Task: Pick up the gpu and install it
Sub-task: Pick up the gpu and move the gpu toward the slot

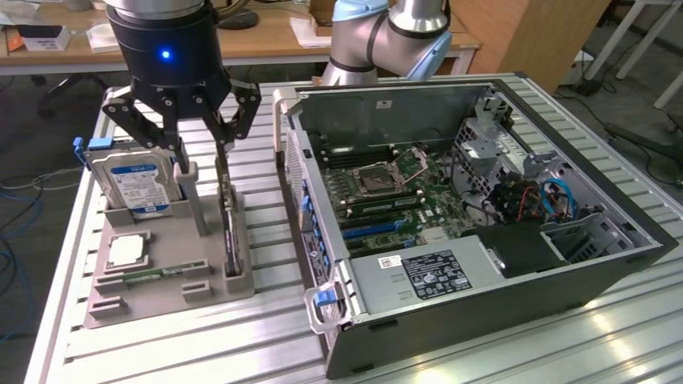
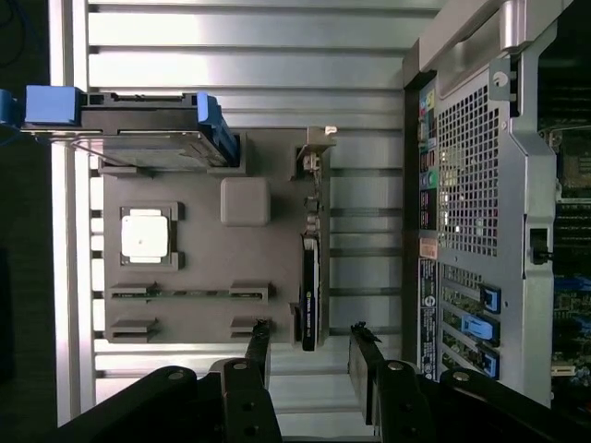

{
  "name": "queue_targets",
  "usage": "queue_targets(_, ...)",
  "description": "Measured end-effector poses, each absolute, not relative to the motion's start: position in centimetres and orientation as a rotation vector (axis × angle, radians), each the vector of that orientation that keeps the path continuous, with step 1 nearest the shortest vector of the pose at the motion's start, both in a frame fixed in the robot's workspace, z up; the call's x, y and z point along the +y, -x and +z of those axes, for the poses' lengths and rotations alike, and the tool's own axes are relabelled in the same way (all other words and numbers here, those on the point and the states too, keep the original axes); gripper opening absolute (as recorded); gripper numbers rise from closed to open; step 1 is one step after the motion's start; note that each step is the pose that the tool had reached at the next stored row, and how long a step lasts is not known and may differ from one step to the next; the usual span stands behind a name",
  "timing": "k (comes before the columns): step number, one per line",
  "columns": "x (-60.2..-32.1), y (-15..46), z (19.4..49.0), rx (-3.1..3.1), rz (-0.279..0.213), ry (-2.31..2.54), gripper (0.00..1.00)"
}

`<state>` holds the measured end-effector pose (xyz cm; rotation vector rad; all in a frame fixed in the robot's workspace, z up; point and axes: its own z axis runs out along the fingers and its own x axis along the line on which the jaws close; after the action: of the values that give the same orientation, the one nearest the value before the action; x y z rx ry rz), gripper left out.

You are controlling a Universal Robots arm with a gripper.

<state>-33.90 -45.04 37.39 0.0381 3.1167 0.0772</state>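
- Grey fixture [image 1: 149, 304]: gpu [image 1: 229, 232] stands on edge in its side slot.
- Gripper [image 1: 201, 164]: jaws spread wide, empty, poised over one end of the gpu.

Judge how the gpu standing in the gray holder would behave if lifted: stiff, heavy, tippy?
The gpu is a thin board, so probably stiff but light. It stands on edge in a slot of the gray holder, so it would likely tip once free.
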Motion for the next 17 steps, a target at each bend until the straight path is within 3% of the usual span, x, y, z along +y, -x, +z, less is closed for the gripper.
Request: queue_targets(17,-45.27,33.90,37.10,3.117,0.077,-0.035,0.47)
